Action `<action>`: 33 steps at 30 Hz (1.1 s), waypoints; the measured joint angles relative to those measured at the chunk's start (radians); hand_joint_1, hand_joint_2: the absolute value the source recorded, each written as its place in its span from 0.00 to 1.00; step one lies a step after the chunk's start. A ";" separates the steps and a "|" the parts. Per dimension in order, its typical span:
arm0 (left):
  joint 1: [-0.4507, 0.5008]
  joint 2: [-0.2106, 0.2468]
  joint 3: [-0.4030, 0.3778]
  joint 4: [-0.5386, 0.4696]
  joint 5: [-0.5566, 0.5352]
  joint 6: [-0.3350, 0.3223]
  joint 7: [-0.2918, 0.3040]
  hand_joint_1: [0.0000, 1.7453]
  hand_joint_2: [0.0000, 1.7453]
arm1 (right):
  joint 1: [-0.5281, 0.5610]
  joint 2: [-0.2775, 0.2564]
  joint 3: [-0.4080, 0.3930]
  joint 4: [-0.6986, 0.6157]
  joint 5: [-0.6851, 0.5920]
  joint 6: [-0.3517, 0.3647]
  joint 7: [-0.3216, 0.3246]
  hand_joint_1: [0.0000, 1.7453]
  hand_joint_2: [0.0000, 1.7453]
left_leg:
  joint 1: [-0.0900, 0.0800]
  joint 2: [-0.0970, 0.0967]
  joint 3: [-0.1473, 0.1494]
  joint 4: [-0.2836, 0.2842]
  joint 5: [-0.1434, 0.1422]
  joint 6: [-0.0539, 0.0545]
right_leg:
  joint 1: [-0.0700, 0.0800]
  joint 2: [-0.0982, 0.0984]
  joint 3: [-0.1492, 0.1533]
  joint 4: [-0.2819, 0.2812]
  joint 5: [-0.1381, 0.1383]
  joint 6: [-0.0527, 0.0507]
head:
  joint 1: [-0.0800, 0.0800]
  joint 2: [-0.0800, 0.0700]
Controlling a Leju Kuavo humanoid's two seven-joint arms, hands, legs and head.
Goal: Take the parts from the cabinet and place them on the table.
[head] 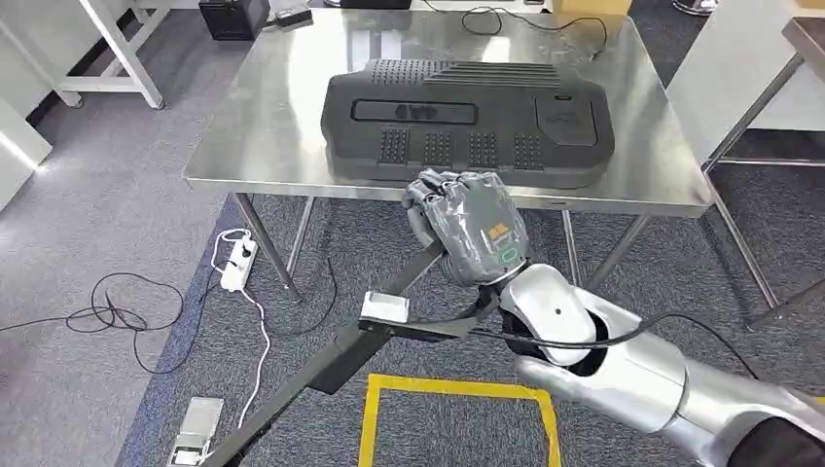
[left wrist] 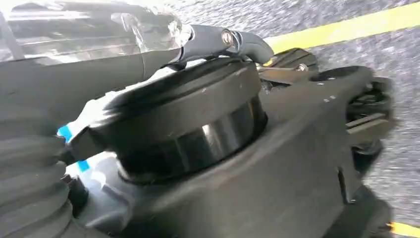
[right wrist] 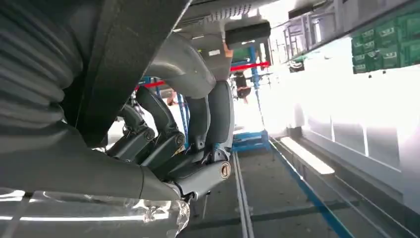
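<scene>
**On the tabletop: part down, right hand at its near edge**

On the steel tabletop [head: 263, 136] lies the black part [head: 467, 122], a wide moulded cover lying flat near the middle and reaching to the near edge. Right hand [head: 467, 226] sits at the part's near edge, fingers curled toward it; can't tell if it's touching the part. In the right wrist view the fingers [right wrist: 163, 144] look bent, with a long dark bar held between them and the thumb. Left hand [left wrist: 29, 198] is seen as a ribbed cover against dark robot body; can't tell its state.

Handling, as a judgement:
- Part looks like rigid plastic, matte, with ribbed top, perforated grid patches and a long recessed slot. Probably light for its size but bulky.
- Broad and shallow, so a one-handed edge grip would likely tip it; grabbing the long edges looks better.
- Polished steel is slick, so part may slide if nudged.
</scene>
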 joint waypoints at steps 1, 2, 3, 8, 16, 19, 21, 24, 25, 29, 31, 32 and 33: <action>-0.003 0.001 0.000 0.000 0.000 -0.002 0.000 0.00 1.00 | 0.002 0.000 0.000 0.001 -0.002 0.000 0.000 1.00 1.00 | 0.001 0.000 -0.008 0.000 0.015 -0.003 | -0.002 0.000 0.009 0.000 -0.007 0.003 | 0.000 0.000; -0.002 0.002 0.000 0.000 0.000 -0.002 0.000 0.00 1.00 | 0.003 0.000 0.000 0.002 -0.003 -0.001 -0.001 1.00 1.00 | 0.004 0.000 0.005 -0.043 0.057 -0.007 | -0.005 0.000 0.019 0.001 -0.014 0.007 | -0.003 0.000; -0.001 0.003 0.000 0.000 0.000 -0.002 0.000 0.00 1.00 | 0.003 0.000 0.000 0.002 -0.003 -0.001 -0.001 1.00 1.00 | 0.007 0.001 0.031 -0.120 0.119 -0.012 | -0.009 0.000 0.030 0.002 -0.022 0.011 | -0.004 0.000; 0.005 0.004 0.000 0.000 0.000 -0.002 0.000 0.00 1.00 | 0.002 0.002 -0.001 0.004 -0.015 -0.008 0.000 1.00 1.00 | 0.003 0.013 0.060 -0.263 0.168 0.024 | -0.005 0.001 0.036 0.008 -0.048 0.040 | -0.014 0.000; 0.003 0.003 0.000 0.000 0.000 -0.002 0.000 0.00 1.00 | 0.002 0.003 -0.008 0.007 -0.027 -0.011 0.001 1.00 1.00 | 0.004 0.011 0.101 -0.274 0.139 0.061 | -0.007 0.003 -0.164 0.328 -0.138 0.057 | 0.018 0.000; 0.005 0.003 0.000 0.000 0.000 -0.002 0.000 0.00 1.00 | 0.002 0.003 -0.008 0.008 -0.029 -0.011 0.001 1.00 1.00 | 0.000 0.006 0.142 -0.274 0.110 0.057 | 0.000 0.004 -0.114 0.135 0.029 0.037 | 0.027 0.000; 0.008 0.000 0.000 0.000 0.000 -0.002 0.000 0.00 1.00 | 0.001 0.003 -0.008 0.012 -0.030 -0.012 0.002 1.00 1.00 | -0.003 0.007 0.149 -0.277 0.092 0.048 | 0.013 0.006 -0.081 0.064 0.049 0.026 | 0.021 0.000; 0.008 0.000 0.000 0.000 0.000 -0.002 0.000 0.00 1.00 | -0.002 0.005 -0.009 0.013 -0.032 -0.014 0.002 1.00 1.00 | 0.002 0.008 0.155 -0.289 0.086 0.036 | 0.016 0.008 -0.065 0.033 0.025 0.022 | 0.023 0.000; 0.007 0.001 0.000 0.000 0.000 -0.002 0.000 0.00 1.00 | -0.002 0.004 -0.009 0.013 -0.032 -0.014 0.003 1.00 1.00 | -0.004 0.009 0.164 -0.292 0.081 0.029 | 0.006 0.008 -0.056 0.022 0.023 0.019 | 0.024 0.000; 0.003 0.003 0.000 0.000 0.000 -0.002 0.000 0.00 1.00 | -0.009 0.009 -0.011 0.015 -0.031 -0.014 0.003 1.00 1.00 | 0.000 0.011 0.060 -0.084 0.006 0.005 | -0.006 0.004 -0.008 0.003 0.002 0.012 | 0.000 0.000; 0.000 0.005 0.000 0.000 -0.001 -0.005 -0.002 0.00 1.00 | -0.002 0.010 -0.011 0.018 -0.031 -0.013 0.003 1.00 1.00 | 0.001 0.011 -0.019 0.020 0.001 -0.002 | -0.006 0.002 0.013 0.004 -0.016 0.011 | -0.007 0.000; -0.003 0.005 0.000 0.000 -0.001 -0.007 -0.002 0.00 1.00 | 0.000 0.010 -0.011 0.021 -0.032 -0.013 0.003 1.00 1.00 | 0.001 0.011 -0.023 0.005 0.037 -0.004 | -0.006 0.003 0.027 0.004 -0.026 0.012 | -0.010 0.000; -0.002 0.005 0.000 0.000 -0.001 -0.007 -0.002 0.00 1.00 | 0.000 0.011 -0.010 0.022 -0.032 -0.013 0.003 1.00 1.00 | 0.003 0.011 -0.009 -0.054 0.097 -0.005 | -0.007 0.004 0.043 0.004 -0.037 0.014 | -0.013 0.000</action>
